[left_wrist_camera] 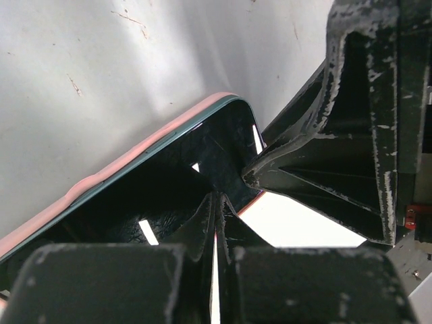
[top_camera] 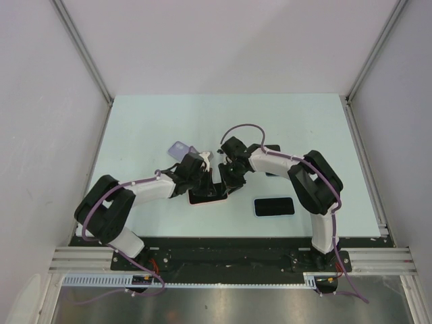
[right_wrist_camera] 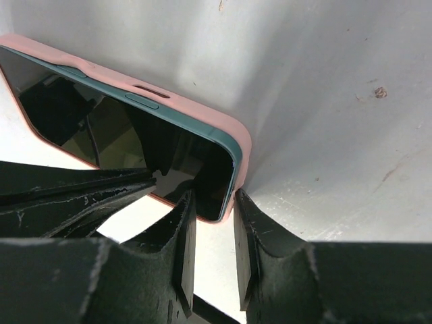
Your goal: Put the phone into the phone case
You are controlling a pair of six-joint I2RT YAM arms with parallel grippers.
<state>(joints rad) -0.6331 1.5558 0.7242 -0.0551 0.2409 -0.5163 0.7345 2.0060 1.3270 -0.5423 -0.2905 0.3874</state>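
**Held from both sides**

Top: the phone lies mid-bench near the near edge, with my left tool and right tool meeting over it. Left wrist: my left tool is pressed together on the glass, the pink phone case hugging the phone's edge. Right wrist: my right tool pinches the phone case at its corner

Pale green table; lavender case, left of centre; black slab, right of centre.

The phone case is pink, the phone dark green with black glass, the table pale mint
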